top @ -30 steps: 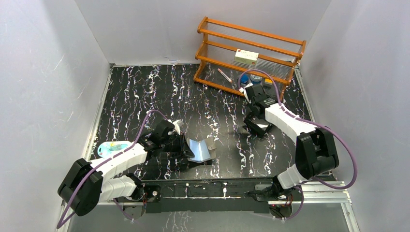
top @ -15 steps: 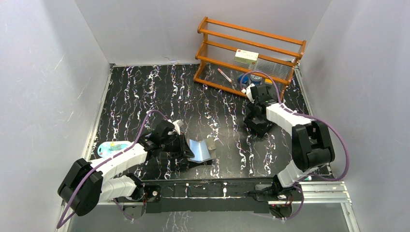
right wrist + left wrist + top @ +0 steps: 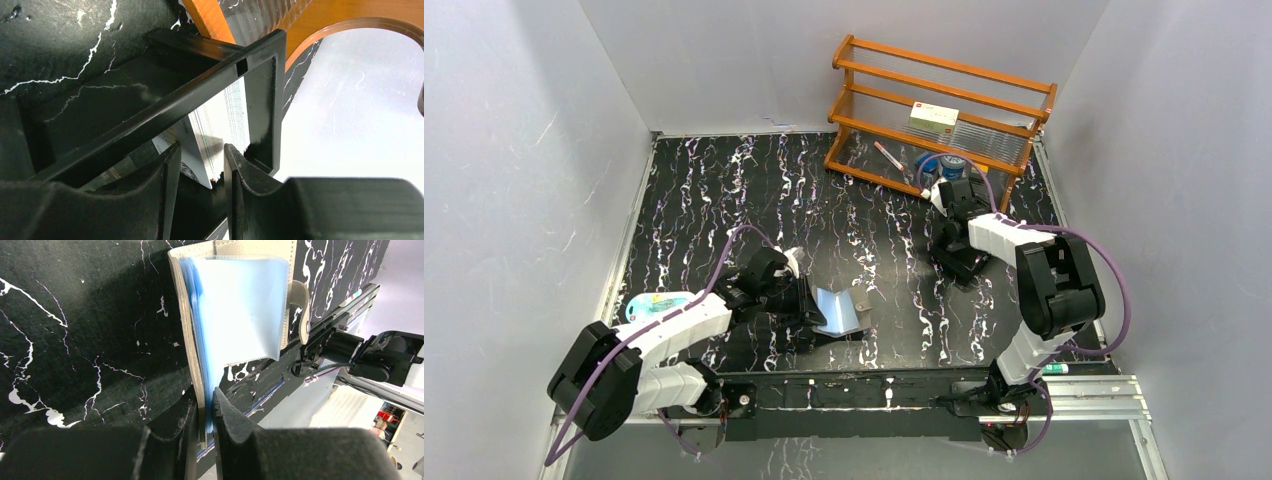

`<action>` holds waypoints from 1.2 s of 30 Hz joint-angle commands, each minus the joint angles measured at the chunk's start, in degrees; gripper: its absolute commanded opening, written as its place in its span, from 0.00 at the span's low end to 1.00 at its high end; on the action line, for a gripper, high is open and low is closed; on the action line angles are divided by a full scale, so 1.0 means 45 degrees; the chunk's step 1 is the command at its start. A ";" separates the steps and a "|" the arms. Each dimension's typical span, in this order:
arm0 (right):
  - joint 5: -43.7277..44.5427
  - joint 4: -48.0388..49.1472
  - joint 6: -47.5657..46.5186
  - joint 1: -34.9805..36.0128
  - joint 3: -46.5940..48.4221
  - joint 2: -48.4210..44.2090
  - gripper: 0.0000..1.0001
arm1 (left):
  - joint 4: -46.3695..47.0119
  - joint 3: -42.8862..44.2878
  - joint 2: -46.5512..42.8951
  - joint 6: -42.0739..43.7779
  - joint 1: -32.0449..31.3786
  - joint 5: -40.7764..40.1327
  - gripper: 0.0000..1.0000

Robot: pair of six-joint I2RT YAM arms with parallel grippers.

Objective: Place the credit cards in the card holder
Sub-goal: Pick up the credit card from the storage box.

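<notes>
The card holder (image 3: 839, 310), a grey fold-over wallet with bluish clear sleeves (image 3: 240, 305), stands open on the table in front of the left arm. My left gripper (image 3: 809, 305) (image 3: 209, 405) is shut on its grey cover and a sleeve at the near edge. The credit cards (image 3: 220, 130) stand as a pale stack, leaning, inside a black box-like tray (image 3: 956, 265) (image 3: 200, 97) near the rack. My right gripper (image 3: 955, 250) (image 3: 200, 155) reaches into the tray. Its fingers stand on either side of the stack's lower corner, partly open, with a dark gap beside the stack.
An orange wooden rack (image 3: 944, 110) stands at the back right, just behind the tray, with a white box (image 3: 933, 117), a pink pen (image 3: 887, 155) and blue tape rolls (image 3: 949, 160). A pale blue packet (image 3: 656, 305) lies beside the left arm.
The right arm has folded in, its elbow swinging toward the tray, while its gripper has moved across and down at the tray. The left gripper and the card holder have not moved.
</notes>
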 commanded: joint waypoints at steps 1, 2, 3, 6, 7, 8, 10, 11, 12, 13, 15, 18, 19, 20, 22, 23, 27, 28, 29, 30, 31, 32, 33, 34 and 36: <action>0.0446 0.0722 0.0067 -0.0053 -0.0016 -0.0476 0.43 | -0.0112 0.0451 0.0052 0.0177 -0.0067 0.0170 0.13; 0.0460 0.0692 0.0054 -0.0055 0.0011 -0.0523 0.41 | -0.0107 0.0452 0.0056 0.0173 -0.0067 0.0171 0.13; 0.0466 0.0623 0.0065 -0.0043 0.0041 -0.0595 0.40 | -0.0106 0.0452 0.0040 0.0172 -0.0069 0.0171 0.13; 0.0468 0.0517 0.0146 -0.0059 0.0157 -0.0810 0.38 | -0.0097 0.0418 -0.0016 0.0153 -0.0062 0.0171 0.13; 0.0460 0.0488 0.0145 -0.0041 0.0174 -0.0882 0.37 | -0.0088 0.0414 -0.0021 0.0135 -0.0066 0.0171 0.13; 0.0471 0.0475 0.0132 -0.0051 0.0208 -0.0928 0.36 | -0.0087 0.0396 -0.0038 0.0123 -0.0067 0.0171 0.13; 0.0487 0.0480 0.0080 -0.0039 0.0255 -0.1003 0.32 | -0.0068 0.0373 -0.0070 0.0096 -0.0067 0.0171 0.13; 0.0470 0.0484 0.0061 -0.0061 0.0262 -0.1009 0.30 | -0.0067 0.0374 -0.0079 0.0092 -0.0067 0.0171 0.13; 0.0468 0.0501 0.0048 -0.0056 0.0273 -0.1014 0.28 | -0.0067 0.0374 -0.0090 0.0094 -0.0057 0.0176 0.13; 0.0450 0.0486 0.0047 -0.0056 0.0260 -0.1025 0.25 | -0.0067 0.0379 -0.0098 0.0094 -0.0065 0.0184 0.13; 0.0423 0.0439 0.0069 -0.0055 0.0249 -0.1003 0.19 | -0.0062 0.0376 -0.0126 0.0093 -0.0067 0.0179 0.13; 0.0289 0.0062 0.0286 -0.0046 0.0410 -0.0997 0.08 | -0.0087 0.0352 -0.0176 0.0094 -0.0069 0.0173 0.13; 0.0247 -0.0230 0.0458 -0.0054 0.0543 -0.1006 0.06 | -0.0077 0.0349 -0.0177 0.0089 -0.0067 0.0172 0.13; 0.0193 -0.0754 0.0633 -0.0048 0.0718 -0.1038 0.04 | -0.0085 0.0339 -0.0168 0.0094 -0.0067 0.0153 0.13; -0.0257 -0.1726 0.1184 -0.0036 0.1151 -0.1133 0.02 | -0.0085 0.0352 -0.0115 0.0127 -0.0067 0.0133 0.13; -0.0580 -0.2363 0.1510 -0.0036 0.1417 -0.1177 0.02 | -0.0101 0.0371 -0.0084 0.0147 -0.0067 0.0135 0.13; -0.1359 -0.4104 0.2617 0.0007 0.2189 -0.1589 0.00 | -0.0047 0.0300 -0.0116 0.0043 -0.0067 0.0012 0.13; -0.1536 -0.4237 0.2748 0.0021 0.2274 -0.1839 0.00 | 0.0028 0.0291 -0.0119 0.0022 -0.0067 0.0042 0.13; -0.1619 -0.4495 0.3058 0.0022 0.2463 -0.1985 0.00 | 0.0079 0.0290 -0.0109 0.0007 -0.0067 0.0062 0.13; -0.1644 -0.4831 0.3411 0.0023 0.2738 -0.2103 0.00 | 0.0105 0.0322 -0.0091 -0.0003 -0.0067 0.0087 0.13; -0.1559 -0.5119 0.3805 0.0028 0.3012 -0.2177 0.00 | 0.0120 0.0375 -0.0067 -0.0004 -0.0067 0.0107 0.13; -0.1468 -0.5424 0.4162 0.0033 0.3292 -0.2222 0.00 | 0.0127 0.0430 -0.0044 0.0006 -0.0067 0.0139 0.13; -0.1369 -0.5718 0.4497 0.0029 0.3564 -0.2260 0.00 | 0.0111 0.0471 -0.0041 0.0029 -0.0079 0.0155 0.13; -0.1315 -0.5935 0.4846 0.0033 0.3789 -0.2318 0.00 | 0.0094 0.0545 -0.0051 0.0034 -0.0058 0.0169 0.13; -0.1384 -0.6414 0.5436 0.0041 0.4170 -0.2404 0.00 | 0.0034 0.0645 -0.0121 0.0025 -0.0067 0.0135 0.13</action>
